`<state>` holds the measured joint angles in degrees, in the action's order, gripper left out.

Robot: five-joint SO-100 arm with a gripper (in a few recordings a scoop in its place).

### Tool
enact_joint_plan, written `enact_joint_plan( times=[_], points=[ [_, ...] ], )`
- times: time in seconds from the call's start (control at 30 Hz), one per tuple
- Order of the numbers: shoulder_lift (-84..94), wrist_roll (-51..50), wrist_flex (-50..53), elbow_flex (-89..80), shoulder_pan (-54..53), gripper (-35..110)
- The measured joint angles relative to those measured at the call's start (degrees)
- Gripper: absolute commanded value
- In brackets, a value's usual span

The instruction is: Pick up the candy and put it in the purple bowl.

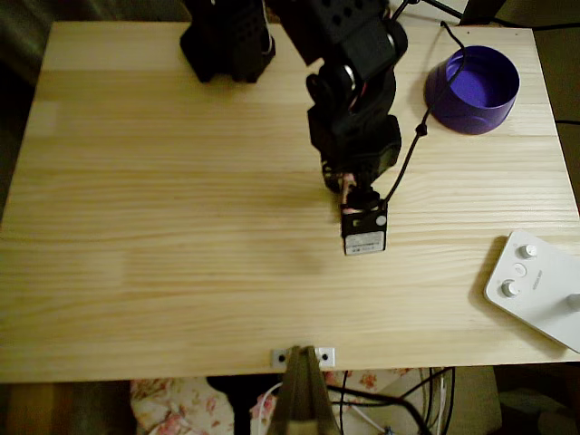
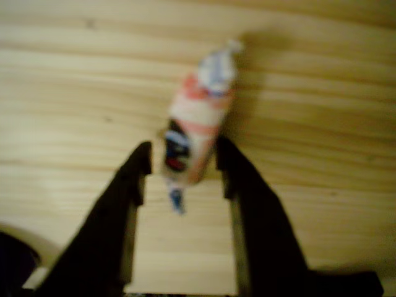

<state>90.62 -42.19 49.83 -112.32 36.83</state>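
In the wrist view the hand [image 2: 182, 164] has its 2 dark fingers [image 2: 133, 170] closing toward the sides of the candy [image 2: 195, 120], which sits not yet clamped between the fingertips. The candy stands lengthwise away from the camera, its white-pink wrapper showing red bands, a dark and blue patch near the lower end, and a pale bluish twist at the far tip; a small twisted tail hangs down between the fingers. The picture is blurred, so finer marks on the wrapper cannot be read. A soft shadow lies on the wooden counter [image 2: 322, 124] to the right of the candy, and the sweet rests on the boards. In the overhead view the black arm reaches from the far edge toward the middle of the counter [image 1: 136, 227], and a pinkish bit of the candy [image 1: 349, 186] peeks out beneath the wrist, just above the small camera module. The purple bowl [image 1: 473, 88] stands near the far right corner in that view, well apart from the hand, with a black cable crossing its left rim. A white device with knobs [image 1: 535, 285] lies at the right edge, nearer the front.
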Motion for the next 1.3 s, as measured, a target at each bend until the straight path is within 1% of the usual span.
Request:
enact_joint_plan(
  times=[0.4,0.87,1.3],
  points=[
    [0.00,1.05,-0.79,-0.88,-1.14,4],
    [1.85,1.58,-1.05,-2.99,-4.31,4],
    [9.49,1.58,5.19,-3.52,-5.63,4]
  ],
)
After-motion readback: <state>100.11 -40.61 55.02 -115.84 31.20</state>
